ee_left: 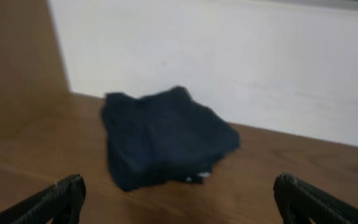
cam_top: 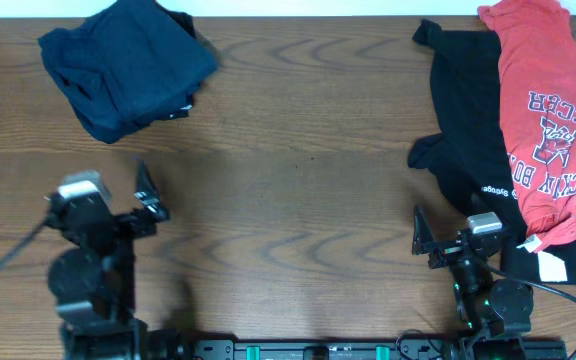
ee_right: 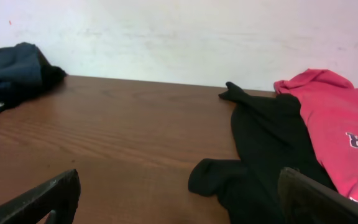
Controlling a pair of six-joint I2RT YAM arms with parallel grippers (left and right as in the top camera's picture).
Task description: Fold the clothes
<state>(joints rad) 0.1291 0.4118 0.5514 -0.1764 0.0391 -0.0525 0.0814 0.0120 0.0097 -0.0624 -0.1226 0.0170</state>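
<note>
scanning from the biggest thing down, i start with the wooden tabletop [cam_top: 298,150], which carries everything. the black shirt [cam_top: 463,110] sprawls unfolded along its far right side, one sleeve reaching out toward the middle. the red shirt [cam_top: 548,110] lies partly over the black one's right half, printed side up with white lettering showing. at the far left corner sits a navy garment [cam_top: 128,65] already gathered into a rough square bundle. all three look like light, limp knit cloth to me. i expect them to sag and drape the instant they are lifted, hold no shape, and drag a little on the wood rather than slide freely. nothing here is fragile. i judge the red shirt should go first since it is on top, taken by pinching a thin edge at a shoulder seam or hem corner, one corner per arm, so that only one layer comes up. the left fingers [ee_left: 55,199] are spread wide and hold nothing, pointed at the navy bundle from well back. the right fingers [ee_right: 42,199] are likewise wide apart and unloaded, near the black shirt's lower sleeve.
</note>
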